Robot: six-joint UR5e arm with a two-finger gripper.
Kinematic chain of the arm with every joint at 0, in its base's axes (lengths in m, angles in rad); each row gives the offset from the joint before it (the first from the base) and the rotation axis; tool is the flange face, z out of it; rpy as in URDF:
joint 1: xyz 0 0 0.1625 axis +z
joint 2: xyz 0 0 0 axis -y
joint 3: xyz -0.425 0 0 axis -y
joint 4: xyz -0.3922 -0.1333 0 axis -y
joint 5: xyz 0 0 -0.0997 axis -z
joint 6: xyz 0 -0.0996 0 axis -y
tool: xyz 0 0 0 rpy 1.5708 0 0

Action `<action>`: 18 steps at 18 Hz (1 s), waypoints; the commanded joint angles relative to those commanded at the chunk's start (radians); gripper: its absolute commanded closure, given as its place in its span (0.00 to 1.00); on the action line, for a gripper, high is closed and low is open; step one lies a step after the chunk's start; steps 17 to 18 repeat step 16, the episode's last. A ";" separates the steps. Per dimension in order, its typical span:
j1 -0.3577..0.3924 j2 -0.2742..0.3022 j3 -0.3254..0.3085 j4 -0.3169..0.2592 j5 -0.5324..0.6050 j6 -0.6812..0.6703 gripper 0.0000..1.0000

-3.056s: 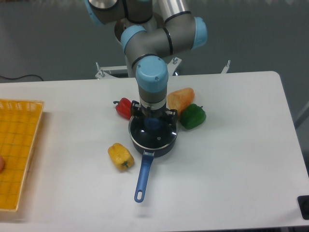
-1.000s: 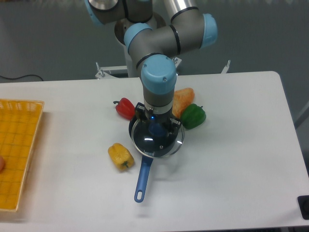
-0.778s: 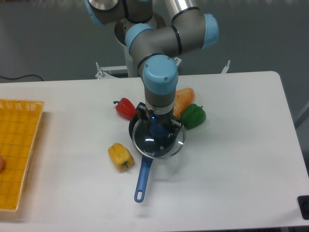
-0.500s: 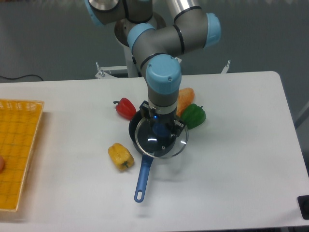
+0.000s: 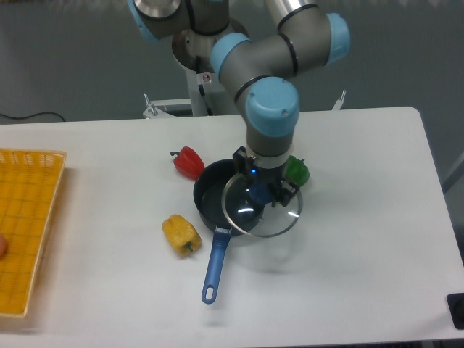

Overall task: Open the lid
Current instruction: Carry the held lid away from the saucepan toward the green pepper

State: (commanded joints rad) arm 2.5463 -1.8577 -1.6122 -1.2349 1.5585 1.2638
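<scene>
The robot's two-finger hand (image 5: 262, 190) is clenched on the blue knob of the round clear glass lid with its thin metal rim (image 5: 262, 209). The lid hangs above the counter, off to the right of the dark blue long-handled saucepan (image 5: 212, 205), overlapping about the pan's right half in this view, so only the left part of the pan's dark inside is exposed. A red pepper (image 5: 188, 162) lies just behind the pan, a yellow pepper (image 5: 180, 233) near its front left, and a green pepper (image 5: 296, 170) sits partly hidden behind the arm. The lid looks about level. To finish well, the hand should carry it further right onto bare white counter (image 5: 362, 217), clear of the green pepper, keep it flat, lower until the rim rests, and only then let go
</scene>
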 joint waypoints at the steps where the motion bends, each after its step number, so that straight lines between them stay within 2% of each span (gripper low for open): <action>1: 0.006 0.000 -0.002 0.000 0.000 0.011 0.39; 11: 0.075 0.003 -0.009 -0.006 0.002 0.123 0.39; 18: 0.087 0.006 -0.017 -0.008 0.003 0.147 0.39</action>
